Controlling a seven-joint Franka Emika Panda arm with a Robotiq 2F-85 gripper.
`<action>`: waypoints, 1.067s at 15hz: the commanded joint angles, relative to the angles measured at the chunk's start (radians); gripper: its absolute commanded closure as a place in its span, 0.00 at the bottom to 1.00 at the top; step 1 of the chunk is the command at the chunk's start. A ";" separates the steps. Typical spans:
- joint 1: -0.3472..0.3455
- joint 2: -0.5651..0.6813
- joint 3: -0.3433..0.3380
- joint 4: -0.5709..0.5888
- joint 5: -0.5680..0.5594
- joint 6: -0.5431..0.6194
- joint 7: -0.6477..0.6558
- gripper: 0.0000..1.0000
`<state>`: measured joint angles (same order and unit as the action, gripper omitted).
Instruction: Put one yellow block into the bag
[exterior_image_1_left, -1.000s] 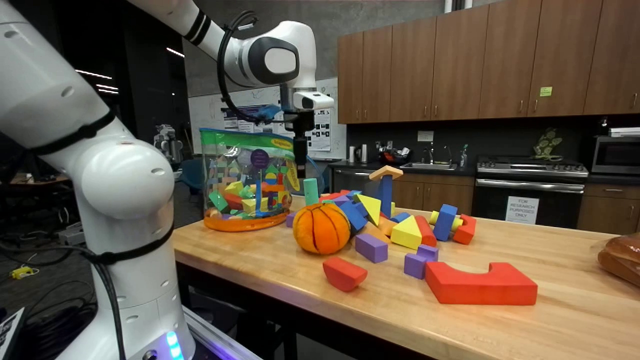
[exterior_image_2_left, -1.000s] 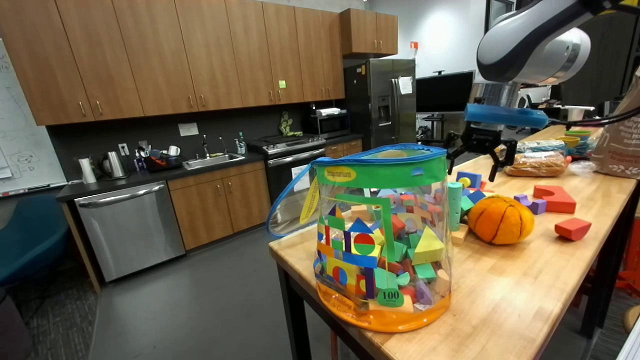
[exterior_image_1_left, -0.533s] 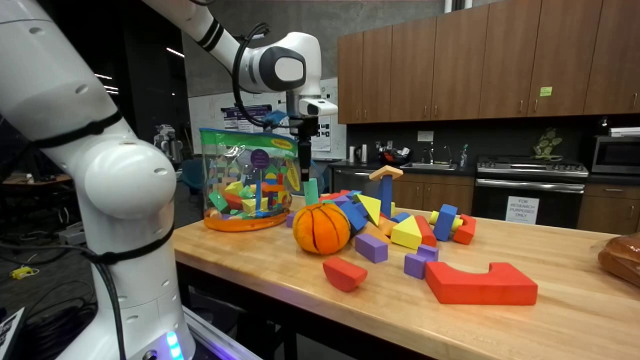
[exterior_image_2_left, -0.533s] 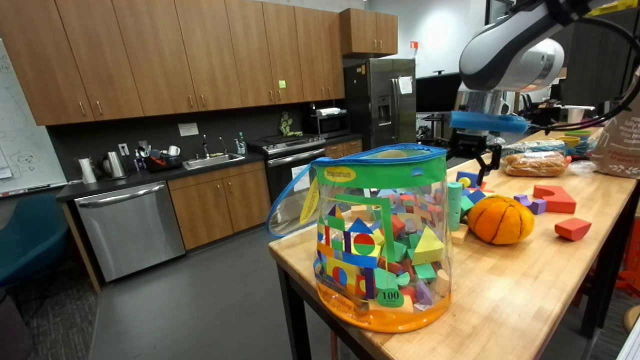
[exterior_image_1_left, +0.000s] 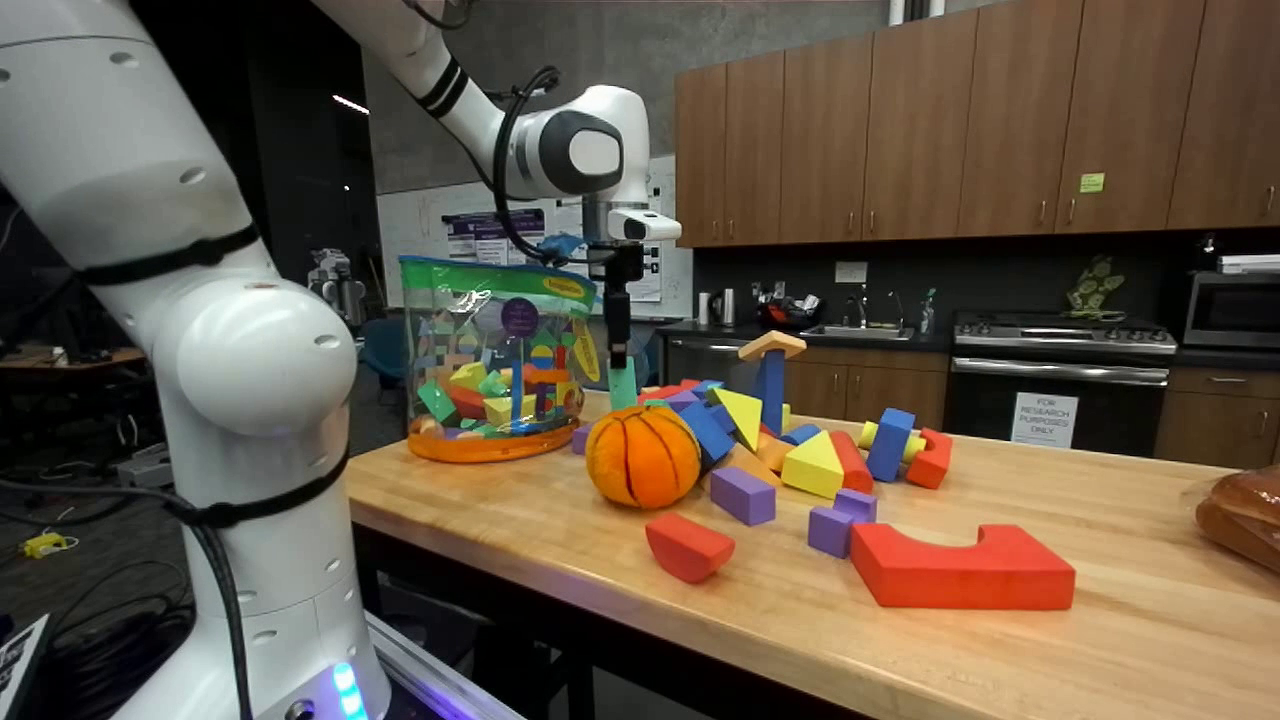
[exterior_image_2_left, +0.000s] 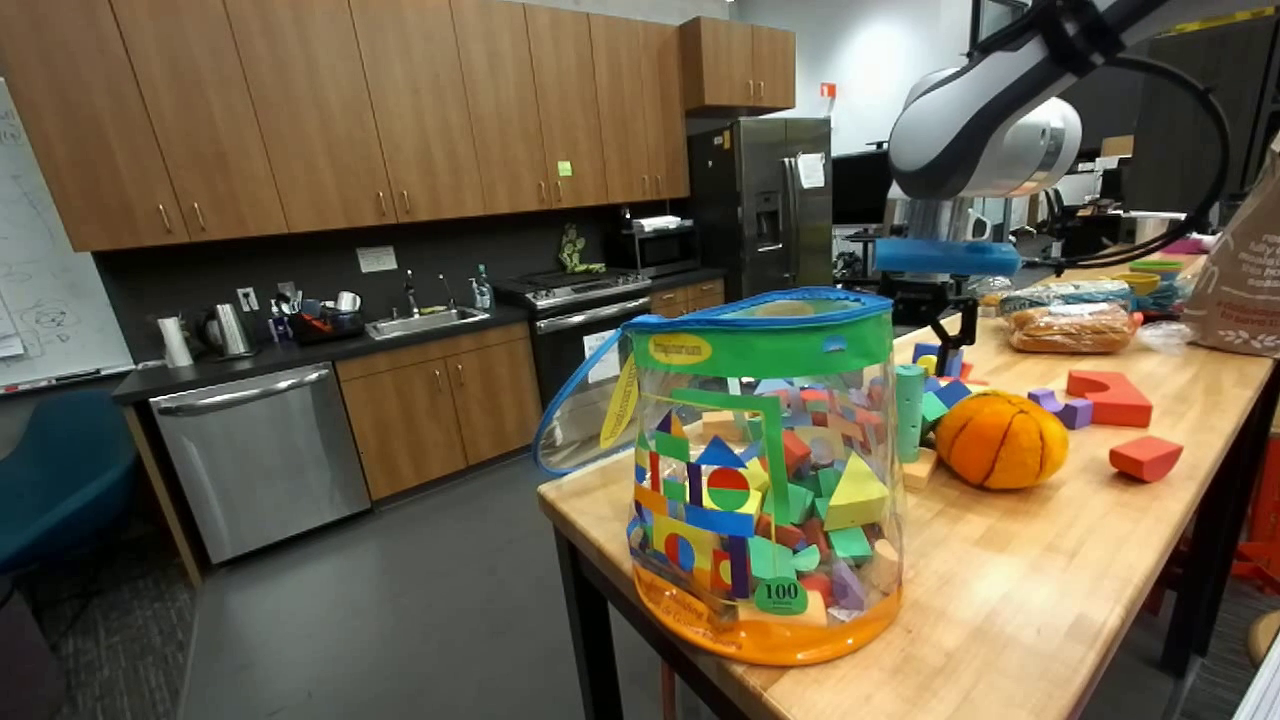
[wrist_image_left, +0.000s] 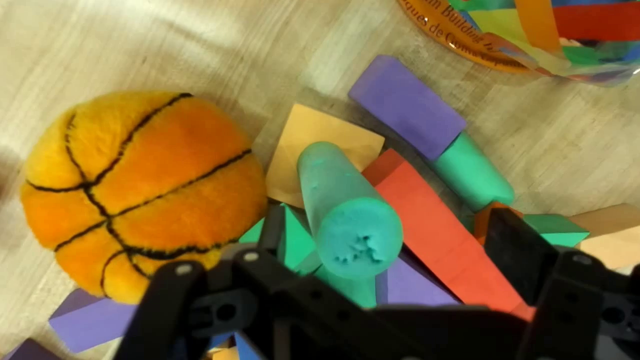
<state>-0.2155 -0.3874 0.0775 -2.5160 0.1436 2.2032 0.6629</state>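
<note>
Gripper (wrist_image_left: 392, 236), black two-finger, hangs splayed and empty near the teal foam cylinder (wrist_image_left: 345, 212), probably so I'll fit a yellow foam wedge (exterior_image_1_left: 814, 468).

In an exterior view we're peering slightly down across the tabletop (exterior_image_1_left: 1130, 640), robot arm (exterior_image_1_left: 255, 360) close at the left edge, cupboards (exterior_image_1_left: 900, 150) beyond; in an exterior view the bag (exterior_image_2_left: 780, 355) looms near, tabletop stretching away behind! Both share bag, ball (exterior_image_1_left: 643, 457), cupboards. Wrist view: close on the ball, steeply down past the end effector (wrist_image_left: 392, 240)!
</note>
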 joint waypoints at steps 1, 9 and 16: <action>0.021 0.061 -0.010 0.034 -0.032 0.002 0.036 0.00; 0.022 0.086 -0.030 0.017 -0.081 0.006 0.050 0.72; 0.015 0.023 -0.041 -0.006 -0.208 -0.020 0.073 0.84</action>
<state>-0.2030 -0.3057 0.0456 -2.5021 -0.0075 2.2051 0.7187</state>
